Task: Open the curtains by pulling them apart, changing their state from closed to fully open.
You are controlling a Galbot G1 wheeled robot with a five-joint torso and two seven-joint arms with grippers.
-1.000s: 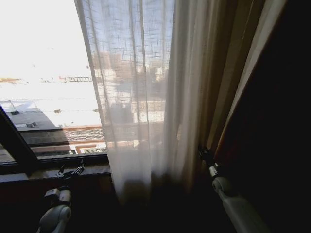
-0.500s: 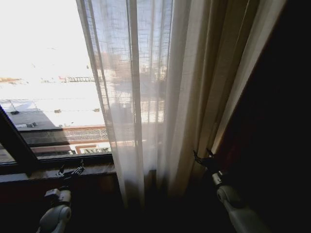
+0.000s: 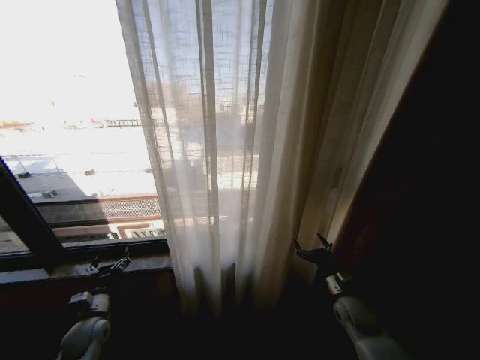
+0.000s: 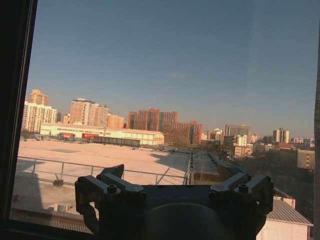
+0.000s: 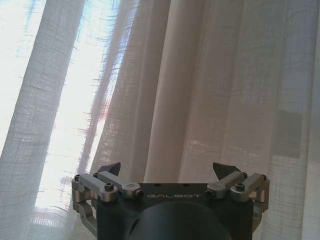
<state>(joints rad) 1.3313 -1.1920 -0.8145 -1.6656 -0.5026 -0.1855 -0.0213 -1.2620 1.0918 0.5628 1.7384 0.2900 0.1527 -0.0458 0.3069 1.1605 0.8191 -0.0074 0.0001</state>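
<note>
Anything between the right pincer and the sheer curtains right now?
Nothing: in the right wrist view the open right pincer faces the curtains directly, the stretch between bare.

The right gripper (image 3: 313, 246) is raised at the lower right on its extended arm, fingers spread wide and holding nothing. The left gripper (image 3: 110, 262) sits low on the left, fingers also apart.

The curtains (image 3: 225, 150) are sheer cream-white fabric with a loose weave, hanging in vertical folds, bunched toward the right, leaving the left window uncovered.
</note>
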